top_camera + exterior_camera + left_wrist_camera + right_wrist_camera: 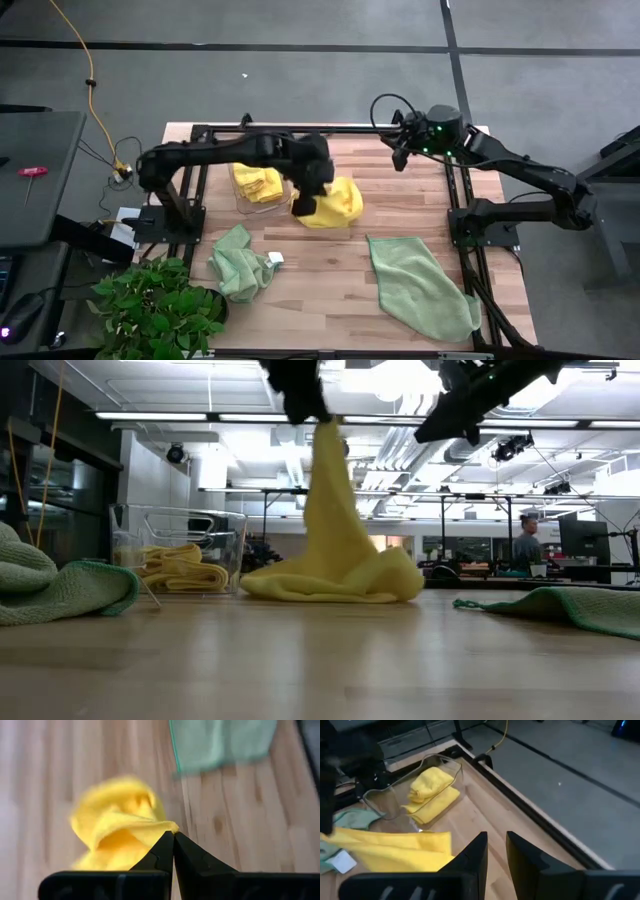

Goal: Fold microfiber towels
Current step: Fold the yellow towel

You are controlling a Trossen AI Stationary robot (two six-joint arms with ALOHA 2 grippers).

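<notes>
Pinched in the left end effector (173,836), a bright yellow microfiber towel (335,540) is hung vertically, its lower end pooled on the wooden desk (320,660) mid-desk.

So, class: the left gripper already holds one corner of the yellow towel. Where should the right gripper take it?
The yellow towel hangs from the left gripper, its lower part heaped on the table. The right gripper should probably pinch a loose edge near the heap's right side, coming from above.
</notes>
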